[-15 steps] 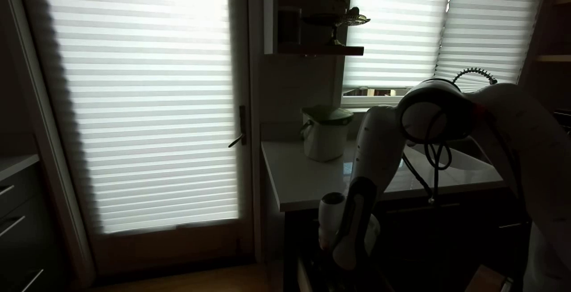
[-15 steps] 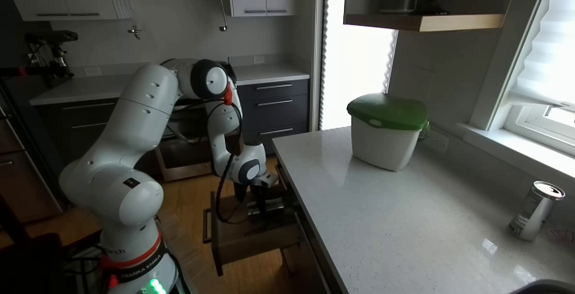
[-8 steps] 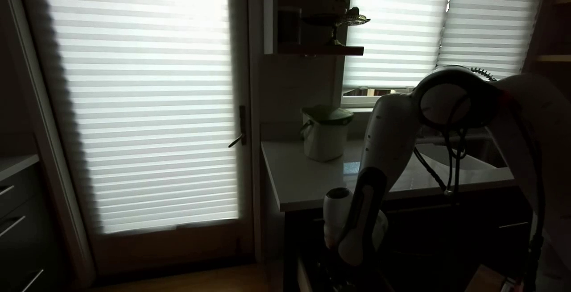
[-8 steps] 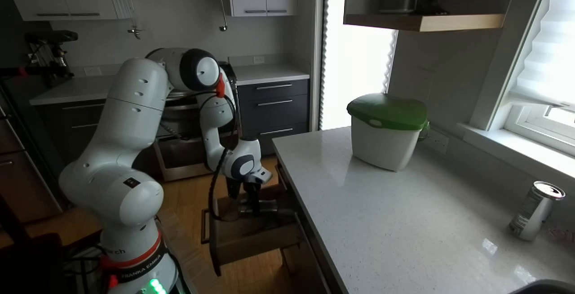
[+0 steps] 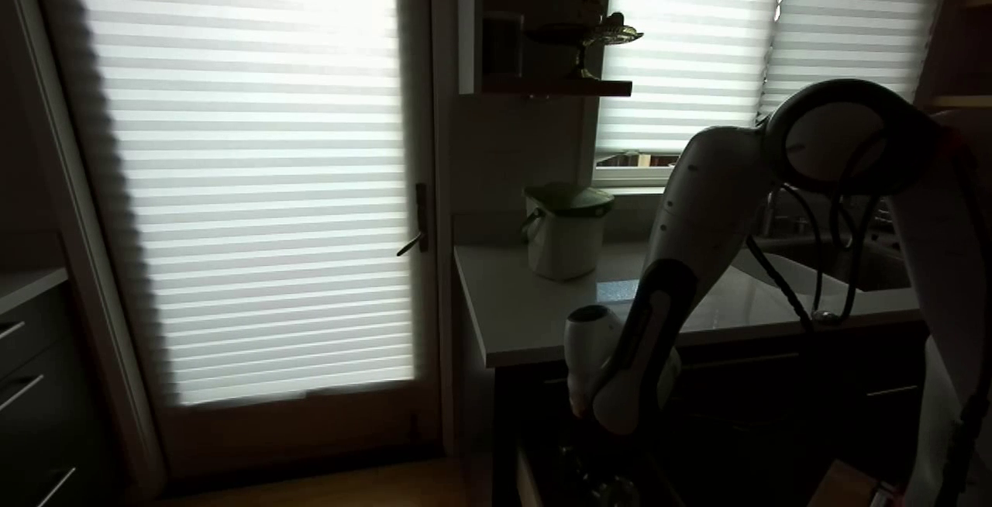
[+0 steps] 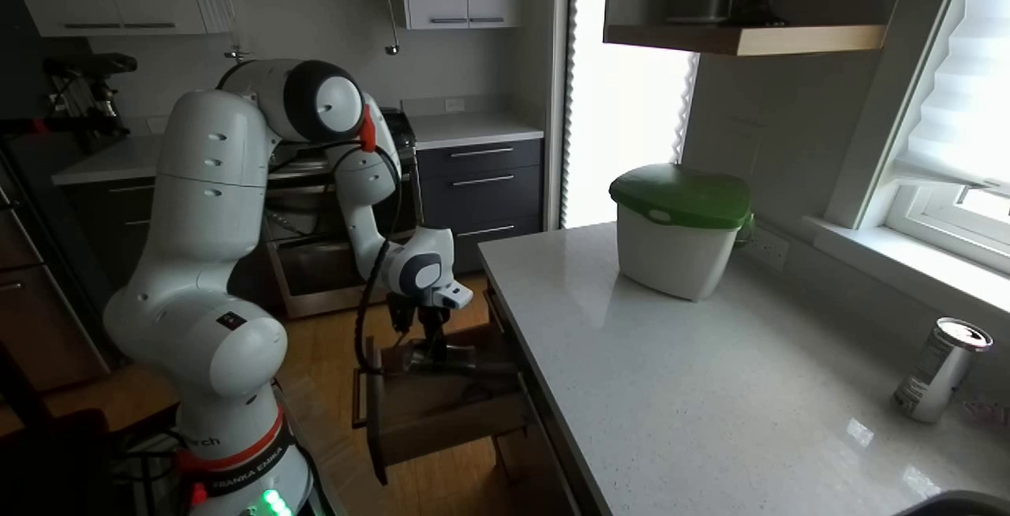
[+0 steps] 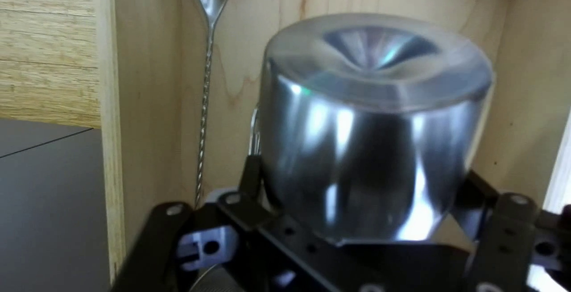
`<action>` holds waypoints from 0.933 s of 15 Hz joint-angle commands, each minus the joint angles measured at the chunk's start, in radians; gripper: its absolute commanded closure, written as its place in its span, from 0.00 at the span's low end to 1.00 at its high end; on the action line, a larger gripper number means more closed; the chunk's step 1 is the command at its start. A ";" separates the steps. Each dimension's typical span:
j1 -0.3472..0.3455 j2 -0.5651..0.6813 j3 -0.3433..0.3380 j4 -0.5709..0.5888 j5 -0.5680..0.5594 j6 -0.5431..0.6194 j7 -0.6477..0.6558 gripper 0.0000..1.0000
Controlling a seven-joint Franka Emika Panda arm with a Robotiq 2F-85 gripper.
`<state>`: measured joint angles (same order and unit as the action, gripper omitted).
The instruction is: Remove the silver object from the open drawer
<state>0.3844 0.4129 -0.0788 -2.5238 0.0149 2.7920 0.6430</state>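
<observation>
The silver object is a shiny metal cylinder with a dimpled end. It fills the middle of the wrist view [image 7: 374, 149] and also shows in an exterior view [image 6: 459, 357], lying sideways at the drawer. My gripper [image 7: 363, 189] has a black finger on each side of it, both against its wall, and is shut on it. The gripper also shows in an exterior view [image 6: 418, 338], pointing down over the drawer. The open wooden drawer [image 6: 450, 425] has its wall in the wrist view [image 7: 145, 82]. Whether the cylinder touches the drawer floor, I cannot tell.
A long twisted bar spoon [image 7: 205, 100] lies along the drawer's left wall. A wire utensil [image 7: 254, 133] is partly hidden behind the cylinder. The white counter [image 6: 710, 390] overhangs beside the drawer, with a green-lidded bin [image 6: 678, 240] and a can [image 6: 939, 374] on it.
My arm has drawn back toward its base and risen slightly. The silver object has moved with the gripper, toward the drawer's front. The drawer has shifted slightly outward.
</observation>
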 commanded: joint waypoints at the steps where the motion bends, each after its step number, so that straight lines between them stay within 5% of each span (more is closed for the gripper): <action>1: -0.028 -0.071 0.035 -0.032 0.002 -0.063 -0.028 0.29; 9: -0.095 -0.187 0.134 -0.108 0.029 -0.223 -0.124 0.29; 14: -0.124 -0.303 0.198 -0.194 0.036 -0.194 -0.237 0.29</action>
<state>0.2840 0.2224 0.0792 -2.6380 0.0261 2.5839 0.4778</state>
